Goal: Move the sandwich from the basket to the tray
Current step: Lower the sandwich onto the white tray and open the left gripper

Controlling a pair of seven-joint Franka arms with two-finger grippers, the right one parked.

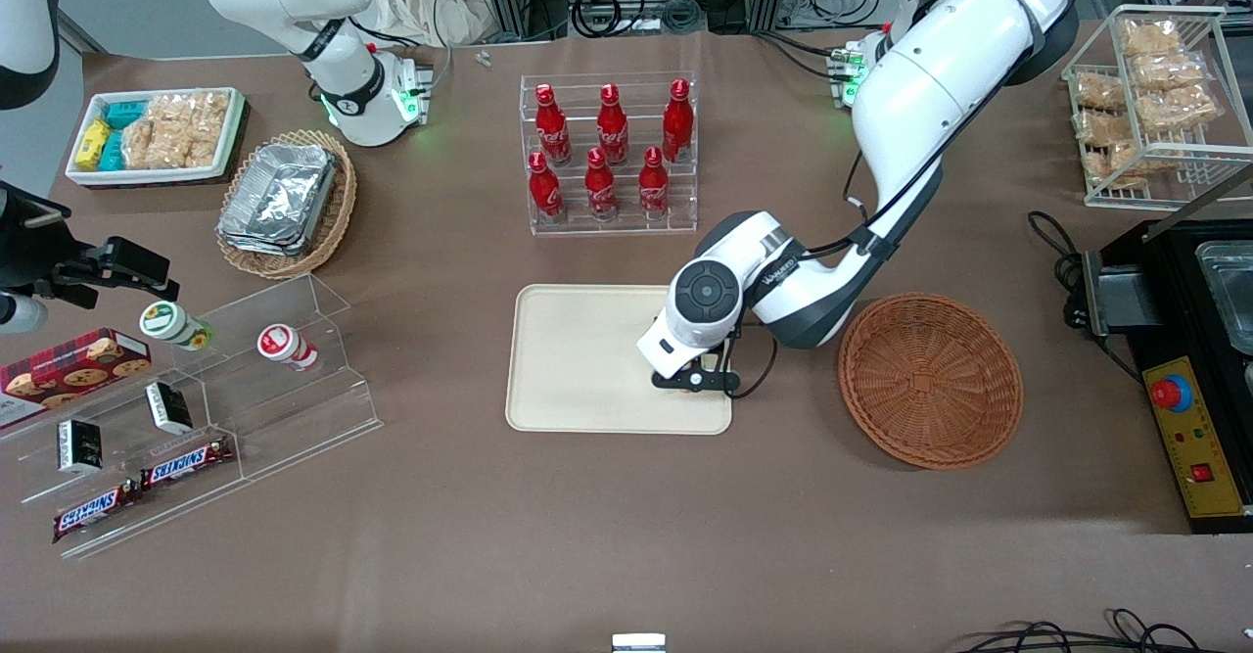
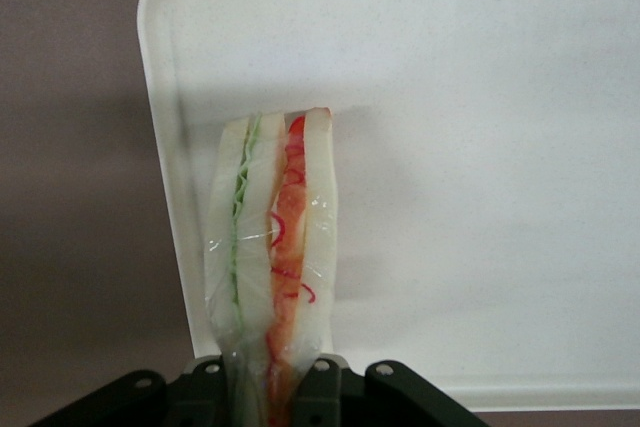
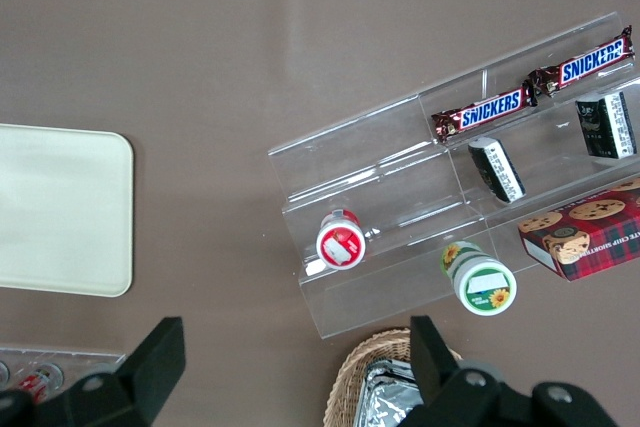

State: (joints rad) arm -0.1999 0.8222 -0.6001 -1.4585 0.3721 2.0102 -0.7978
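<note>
1. The gripper (image 1: 697, 379) sits a little right of the front view's centre, over the tray's (image 1: 578, 359) edge nearest the basket (image 1: 930, 379), with its fingers (image 2: 318, 392) pinched on the sandwich (image 2: 272, 267).
2. In the wrist view the wrapped sandwich hangs from the fingers, its green and red layers showing, its lower end over the tray (image 2: 480, 167) close to the rim and one rounded corner.
3. The round brown basket lies at the right of the front view, just beside the tray, nothing showing in it.
4. A clear rack of red bottles (image 1: 609, 149) stands above the tray in the front view.
</note>
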